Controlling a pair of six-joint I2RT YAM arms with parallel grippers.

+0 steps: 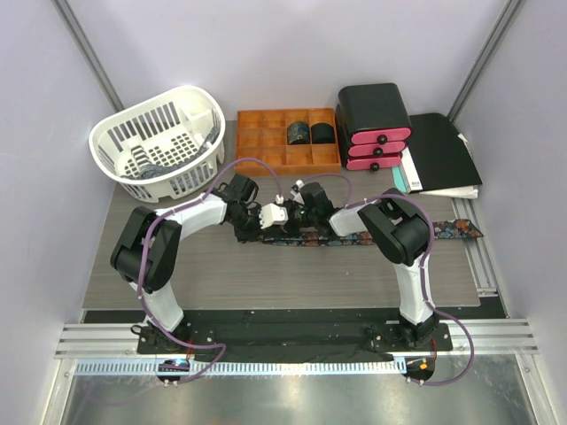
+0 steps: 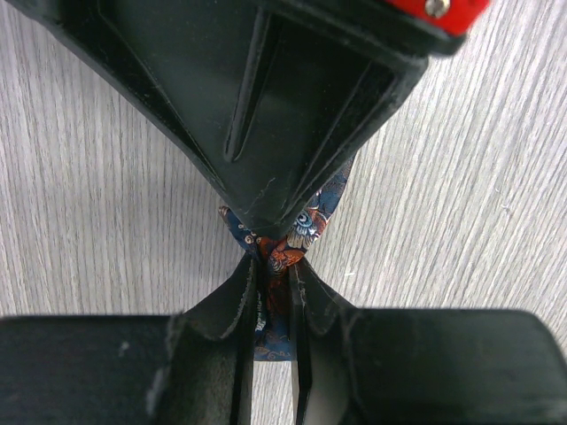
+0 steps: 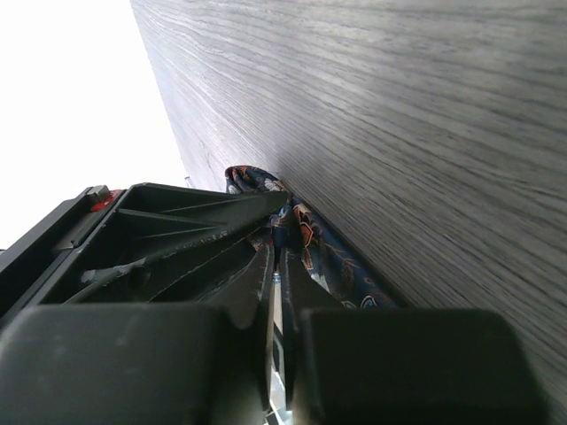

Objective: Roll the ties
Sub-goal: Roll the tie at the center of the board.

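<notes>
My left end effector (image 2: 270,266) clamped on end of tie (image 2: 306,223), grip detail in left wrist view, my right end effector (image 3: 273,257) pinched shut on same fabric, top view alone showing tie flat rightward across table (image 1: 221,274), two rolled ties (image 1: 309,133) in orange tray (image 1: 261,142)

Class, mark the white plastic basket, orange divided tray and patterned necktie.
White plastic basket (image 1: 96,142): top view, left rim.
Orange divided tray (image 1: 255,139): top view, bare left compartment.
Dark patterned necktie (image 1: 456,230): top view, right end.
</notes>
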